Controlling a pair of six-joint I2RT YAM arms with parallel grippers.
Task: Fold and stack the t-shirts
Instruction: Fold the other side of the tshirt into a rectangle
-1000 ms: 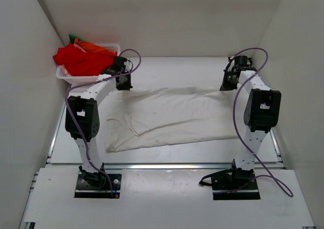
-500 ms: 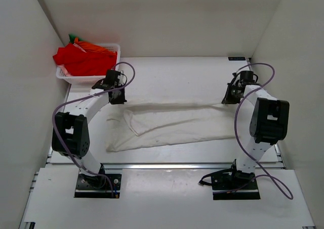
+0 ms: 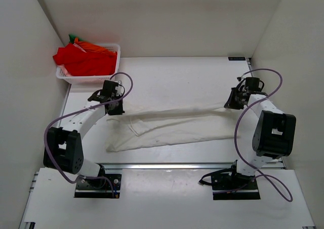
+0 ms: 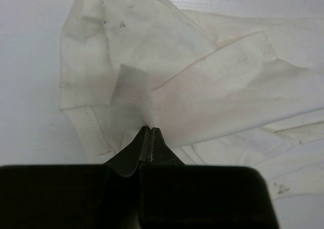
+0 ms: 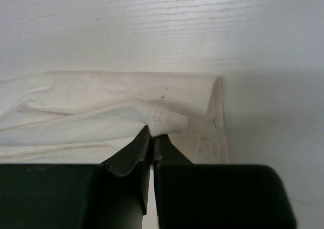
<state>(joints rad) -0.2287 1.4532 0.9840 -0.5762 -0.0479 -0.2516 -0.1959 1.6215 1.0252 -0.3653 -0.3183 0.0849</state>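
white t-shirt (image 3: 177, 130), long axis left-right, left fingers (image 4: 129, 159) and right fingers (image 5: 130, 155) clamped on its ends

a large plain white t-shirt (image 3: 172, 128) lies stretched sideways across the middle of the table (image 3: 177, 77), bunched into a long, narrow, wrinkled band. its far edge is lifted at both ends, above the layer beneath. a few tiny dark specks mark the cloth. a bright red t-shirt (image 3: 86, 61) is heaped in the basket (image 3: 115, 49) at the far left, with an orange t-shirt (image 3: 94, 47) and a green t-shirt (image 3: 73, 38) behind it.
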